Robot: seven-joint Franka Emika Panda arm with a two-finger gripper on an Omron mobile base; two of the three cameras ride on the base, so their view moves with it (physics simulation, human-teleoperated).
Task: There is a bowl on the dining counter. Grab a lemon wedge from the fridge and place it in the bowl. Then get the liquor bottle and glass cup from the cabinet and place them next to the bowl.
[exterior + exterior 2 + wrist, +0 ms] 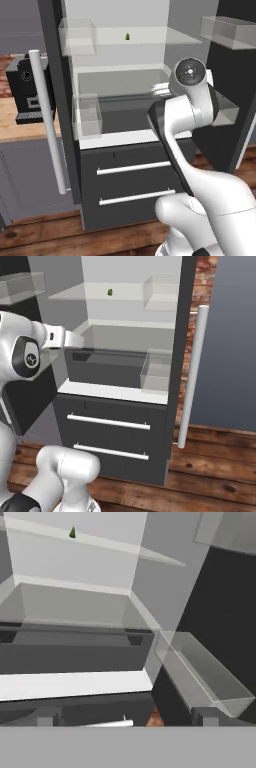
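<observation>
The fridge (130, 190) stands open in front of me, both doors swung out. A small dark green lemon wedge (127, 36) (110, 292) (72, 532) lies on the upper glass shelf, near the back. My gripper (127, 717) is open, its two dark fingertips (47, 717) far apart with nothing between them. It points into the fridge at the level of the clear crisper drawer (75, 607), well below the wedge. My white hand (65, 338) reaches in. The bowl, dining counter, liquor bottle and glass cup are out of view.
Clear door bins (87, 117) (205, 672) jut from both open doors beside my hand. Long silver door handles (47, 120) (192, 376) hang at the sides. Two dark freezer drawers (107, 436) sit below. A black coffee machine (27, 90) stands on the wood worktop to the left.
</observation>
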